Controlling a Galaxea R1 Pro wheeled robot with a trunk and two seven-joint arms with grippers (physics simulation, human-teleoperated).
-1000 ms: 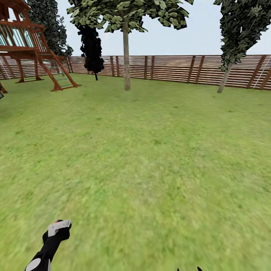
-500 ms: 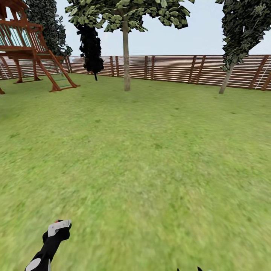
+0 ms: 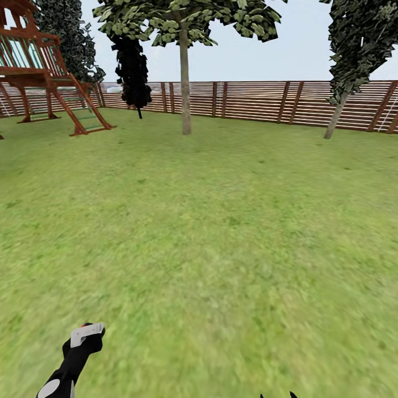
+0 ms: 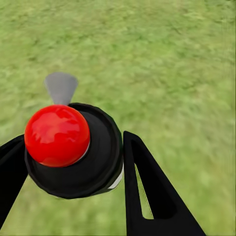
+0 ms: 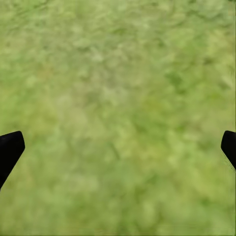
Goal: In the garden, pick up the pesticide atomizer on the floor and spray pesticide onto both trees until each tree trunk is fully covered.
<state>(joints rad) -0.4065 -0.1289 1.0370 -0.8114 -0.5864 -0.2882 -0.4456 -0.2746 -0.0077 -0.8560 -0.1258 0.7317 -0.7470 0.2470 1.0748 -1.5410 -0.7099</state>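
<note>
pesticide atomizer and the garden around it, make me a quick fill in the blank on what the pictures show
1. The pesticide atomizer sits between the fingers of the ____ gripper.
2. The round top of the atomizer is coloured ____.
3. The right gripper is open, with nothing but ____ under it.
4. Behind the trees runs a brown slatted wooden ____.

Missing words: left; red; grass; fence

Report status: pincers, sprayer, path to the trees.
Left pincer shut on red-topped black pesticide atomizer. Right pincer open over green grass lawn. Pale straight tree trunk ahead, nothing between.
</note>
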